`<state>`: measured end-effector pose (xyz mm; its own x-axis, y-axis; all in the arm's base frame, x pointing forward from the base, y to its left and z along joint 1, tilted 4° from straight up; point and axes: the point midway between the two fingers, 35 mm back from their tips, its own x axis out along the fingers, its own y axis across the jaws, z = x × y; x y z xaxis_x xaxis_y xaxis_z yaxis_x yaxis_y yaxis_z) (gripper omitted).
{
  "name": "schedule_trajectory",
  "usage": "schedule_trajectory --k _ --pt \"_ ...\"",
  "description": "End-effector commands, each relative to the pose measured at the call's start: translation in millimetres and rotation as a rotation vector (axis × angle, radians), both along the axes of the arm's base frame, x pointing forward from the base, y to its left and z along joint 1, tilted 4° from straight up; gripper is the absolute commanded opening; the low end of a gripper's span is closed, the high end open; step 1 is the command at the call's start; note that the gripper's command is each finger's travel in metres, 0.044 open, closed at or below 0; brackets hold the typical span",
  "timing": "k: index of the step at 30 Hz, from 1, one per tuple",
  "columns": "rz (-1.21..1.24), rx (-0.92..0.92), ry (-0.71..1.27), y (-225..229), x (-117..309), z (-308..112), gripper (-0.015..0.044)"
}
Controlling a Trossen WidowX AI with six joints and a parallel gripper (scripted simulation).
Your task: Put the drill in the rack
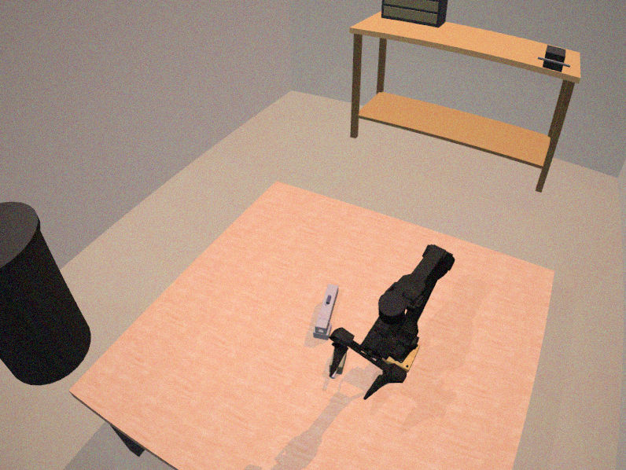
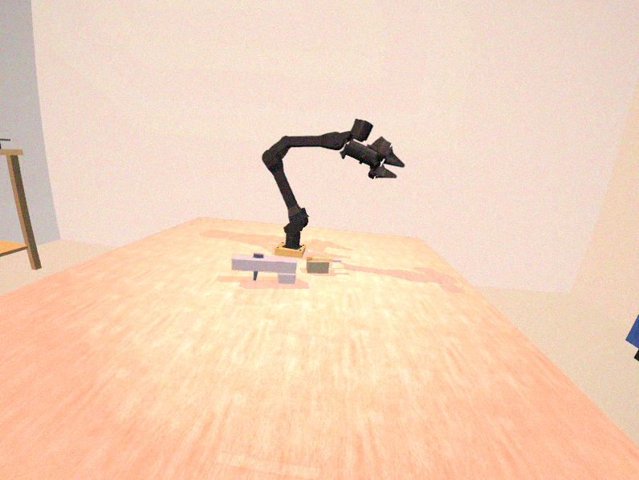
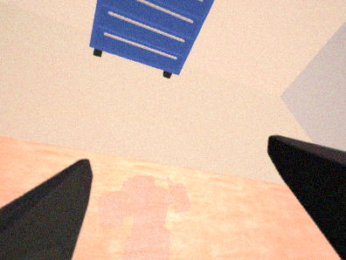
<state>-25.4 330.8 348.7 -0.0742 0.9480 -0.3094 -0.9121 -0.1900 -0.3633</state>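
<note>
A lilac socket bar [image 1: 323, 313] [image 2: 274, 263] stands on a block over the table. The dark key [image 1: 328, 299] [image 2: 254, 275] passes through it, its head low on the top and its lower end sticking out below. The small olive rack [image 1: 340, 363] [image 2: 317, 266] stands beside the socket's end. The drill [image 2: 336, 261] lies in it, a yellow part along the top and the lilac round end sticking out. In the top view a finger hides part of the rack. My gripper [image 1: 348, 387] [image 2: 400, 171] [image 3: 181, 154] is wide open and empty, high above the table and tilted outward.
The arm's yellow base plate [image 1: 412, 358] [image 2: 290, 251] is on the table behind the rack. A big black cylinder [image 1: 45, 313] stands beyond the table's left side. A workbench [image 1: 480, 42] stands at the back. A blue cabinet [image 3: 144, 30] [image 2: 635, 333] stands beyond the table edge.
</note>
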Motion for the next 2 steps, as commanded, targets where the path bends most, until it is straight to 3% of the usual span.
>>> schedule_trajectory --k 1,2 --pt "0.054 0.181 0.106 -15 -26 53 0.044" --pt "0.071 0.223 0.137 -20 -32 66 0.044"
